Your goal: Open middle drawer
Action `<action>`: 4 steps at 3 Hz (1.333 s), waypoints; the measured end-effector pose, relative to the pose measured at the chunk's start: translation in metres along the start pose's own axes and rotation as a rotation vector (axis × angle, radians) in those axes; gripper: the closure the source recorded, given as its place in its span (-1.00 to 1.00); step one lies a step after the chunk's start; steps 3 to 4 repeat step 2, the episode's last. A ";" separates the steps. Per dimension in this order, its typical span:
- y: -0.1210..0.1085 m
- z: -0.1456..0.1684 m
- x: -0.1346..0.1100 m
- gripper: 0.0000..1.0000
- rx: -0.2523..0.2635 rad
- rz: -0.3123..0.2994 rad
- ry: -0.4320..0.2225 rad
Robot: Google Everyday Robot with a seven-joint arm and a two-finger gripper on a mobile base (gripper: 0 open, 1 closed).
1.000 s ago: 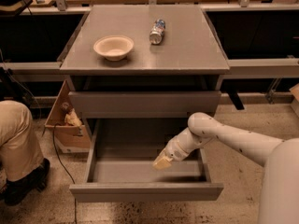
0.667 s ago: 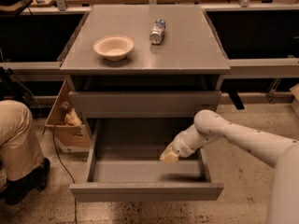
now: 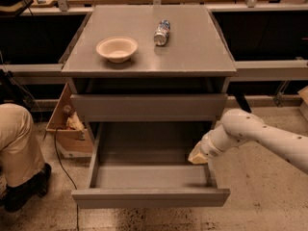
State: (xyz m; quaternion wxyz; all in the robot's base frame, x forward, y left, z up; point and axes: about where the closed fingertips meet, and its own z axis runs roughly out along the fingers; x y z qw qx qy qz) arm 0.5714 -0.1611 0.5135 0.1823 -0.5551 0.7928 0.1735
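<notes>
Fingertips (image 3: 195, 158) of my gripper (image 3: 198, 156) show as one pale wedge, seemingly pressed together, empty, beside the open middle drawer's (image 3: 150, 198) right wall; contact unclear, arm (image 3: 269, 138) cropped at right.

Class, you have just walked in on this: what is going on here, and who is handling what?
A white robot arm reaches in from the right, its hand low at the right side of the plain grey handleless middle drawer. That drawer stands pulled well out of the grey cabinet. Whether the hand touches it cannot be told. A beige bowl and a drink can lying on its side sit on top.
</notes>
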 end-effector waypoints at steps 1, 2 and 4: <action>-0.013 -0.036 0.022 1.00 0.048 -0.038 0.041; -0.028 -0.076 0.042 1.00 0.094 -0.039 0.054; -0.028 -0.076 0.042 1.00 0.094 -0.039 0.054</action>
